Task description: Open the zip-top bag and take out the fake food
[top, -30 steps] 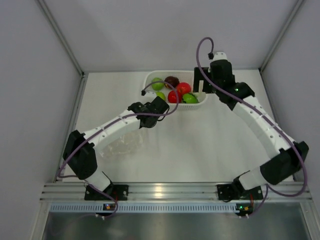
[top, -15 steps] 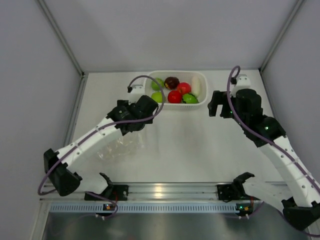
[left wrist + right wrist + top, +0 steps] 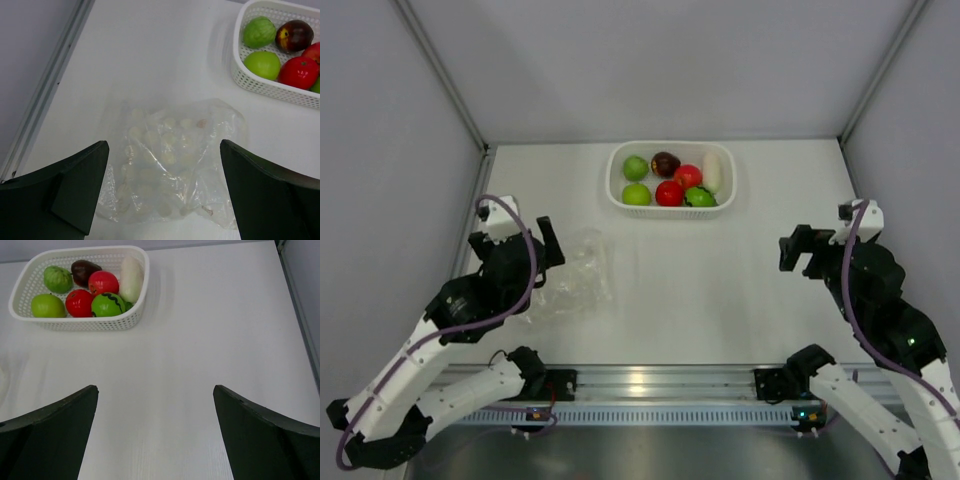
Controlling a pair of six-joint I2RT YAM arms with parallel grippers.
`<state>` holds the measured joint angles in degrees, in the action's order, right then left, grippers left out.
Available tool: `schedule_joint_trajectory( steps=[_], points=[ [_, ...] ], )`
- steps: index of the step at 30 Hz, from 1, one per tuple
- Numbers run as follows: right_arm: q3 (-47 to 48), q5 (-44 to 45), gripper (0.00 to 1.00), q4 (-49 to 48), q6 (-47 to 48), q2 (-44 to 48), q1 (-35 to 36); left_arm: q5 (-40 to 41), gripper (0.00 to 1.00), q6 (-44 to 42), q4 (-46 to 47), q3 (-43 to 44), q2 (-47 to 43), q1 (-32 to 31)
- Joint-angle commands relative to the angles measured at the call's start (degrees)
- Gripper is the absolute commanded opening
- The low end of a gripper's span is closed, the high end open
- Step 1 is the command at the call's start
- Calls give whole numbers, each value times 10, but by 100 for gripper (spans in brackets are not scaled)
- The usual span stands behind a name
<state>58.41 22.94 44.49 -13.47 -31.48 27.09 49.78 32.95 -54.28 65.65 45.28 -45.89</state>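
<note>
The clear, crinkly zip-top bag [image 3: 575, 275] lies flat on the white table at the left, and nothing coloured shows inside it. In the left wrist view the zip-top bag [image 3: 170, 165] sits below and between the wide-apart fingers of my left gripper [image 3: 162, 145], apart from them. My left gripper [image 3: 545, 250] hovers open at the bag's left edge. The fake food [image 3: 670, 180], green, red and maroon balls plus a white elongated piece, lies in the white basket [image 3: 615, 180]. My right gripper [image 3: 798, 250] is open and empty over bare table at the right, with the fake food [image 3: 90, 290] far ahead.
The white perforated basket [image 3: 75, 325] stands at the back centre of the table, also seen as the basket [image 3: 240, 30] in the left wrist view. Grey walls and metal rails [image 3: 470, 230] border the table left, right and back. The arm bases sit along the near rail.
Both arms have pulled back from the basket toward the near edge, left arm to the left, right arm to the right. The left gripper opened. The bag now lies uncovered.
</note>
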Motion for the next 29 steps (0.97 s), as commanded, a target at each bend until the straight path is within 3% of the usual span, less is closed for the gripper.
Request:
schedule_joint_trajectory(
  steps=[1, 5, 8, 29],
  points=[
    [-14, 16, 100, 37, 10, 33, -1, 55, 98, -21, 2, -37, -43, 0],
    [-36, 46, 100, 36, 26, 77, -1, 82, 99, -8, 16, -81, -87, 0],
    [-36, 42, 99, 32, 37, 92, -2, 57, 99, -18, 58, -112, -108, 0],
    [-46, 32, 99, 15, 29, 56, -2, 27, 99, -59, 99, -131, -132, 42]
  ],
)
